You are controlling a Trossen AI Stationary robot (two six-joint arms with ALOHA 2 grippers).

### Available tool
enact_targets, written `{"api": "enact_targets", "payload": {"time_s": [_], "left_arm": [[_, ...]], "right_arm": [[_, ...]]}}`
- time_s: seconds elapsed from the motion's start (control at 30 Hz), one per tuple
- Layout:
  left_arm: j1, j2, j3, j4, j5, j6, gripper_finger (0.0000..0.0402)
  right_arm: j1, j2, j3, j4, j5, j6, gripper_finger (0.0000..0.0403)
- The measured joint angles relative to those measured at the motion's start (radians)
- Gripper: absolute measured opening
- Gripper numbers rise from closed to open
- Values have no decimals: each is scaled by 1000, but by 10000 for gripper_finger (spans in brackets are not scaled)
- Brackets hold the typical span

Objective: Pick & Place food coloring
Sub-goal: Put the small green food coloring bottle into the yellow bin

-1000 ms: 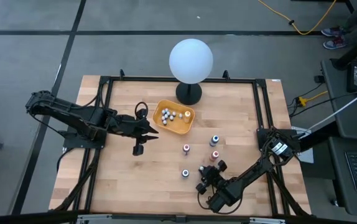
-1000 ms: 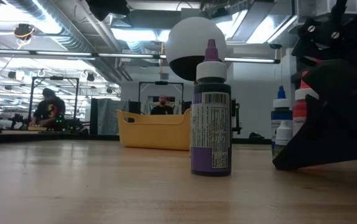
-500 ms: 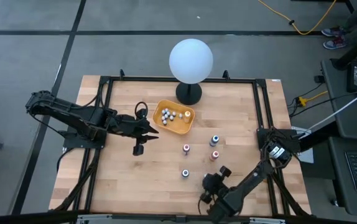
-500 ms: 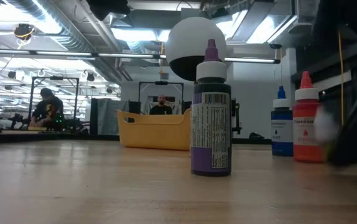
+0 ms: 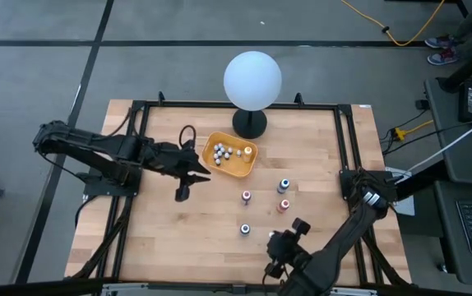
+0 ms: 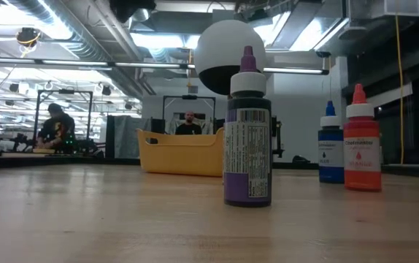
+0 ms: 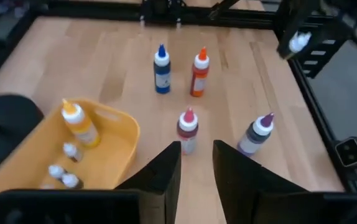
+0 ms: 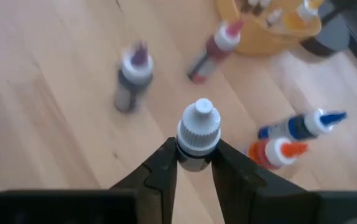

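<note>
High view: the yellow-orange tray (image 5: 230, 156) is taken as the landmark, standing on the wooden table (image 5: 162, 238) just in front of the white globe (image 5: 252, 79) on its black base. Several small bottles (image 5: 222, 151) and one yellow-topped bottle (image 7: 79, 124) are seen lying inside the tray. Four food coloring bottles are left standing on the table beyond the tray's near-right corner: a pink-topped bottle (image 5: 246, 196) nearest the tray, a blue-topped bottle (image 5: 284, 186) and an orange bottle (image 5: 284, 205) further to the right, and a purple-topped bottle (image 5: 244, 229) nearest the table's front edge.

The left gripper (image 5: 188, 182) is held just beside the tray's left end, above the table, with nothing between its fingers (image 7: 160, 176) (a narrow gap is shown between them in the left wrist view).

The right gripper (image 5: 279, 247) is found well away from the tray, near the table's front edge and to the right of the purple-topped bottle. In the right wrist view its fingers (image 8: 161, 167) are seen clamped on a white-capped bottle (image 8: 198, 134), which is held by its neck above the table.

In the low view the purple-topped bottle is shown upright in front of the tray, with the blue and orange bottles upright to its right; people (image 6: 58, 126) are visible in the room behind.
</note>
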Motion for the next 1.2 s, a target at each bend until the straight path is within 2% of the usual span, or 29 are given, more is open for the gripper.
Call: {"api": "enact_targets", "payload": {"time_s": [0.17,0.27,0.4,0.57,0.77,0.9,1.0,1.2], "left_arm": [[18,-1,108,-83,6,115,88],[19,-1,172,-137,4,181,88],[19,-2,259,-219,3,250,88],[29,1,354,-359,43,328,88],[82,60,508,-557,61,400,88],[129,159,651,-672,46,417,95],[147,231,751,-719,53,448,115],[179,367,917,-725,81,420,176]], "right_arm": [[-36,-98,41,-10,10,-33,89],[-68,-183,41,-2,9,-113,85],[-145,-292,42,49,-65,-352,84],[-318,-383,43,154,-223,-711,83],[-531,-386,42,298,-414,-1057,83],[-631,-367,42,406,-464,-1228,83],[-692,-363,43,484,-516,-1335,83],[-795,-352,42,529,-630,-1494,83]]}}
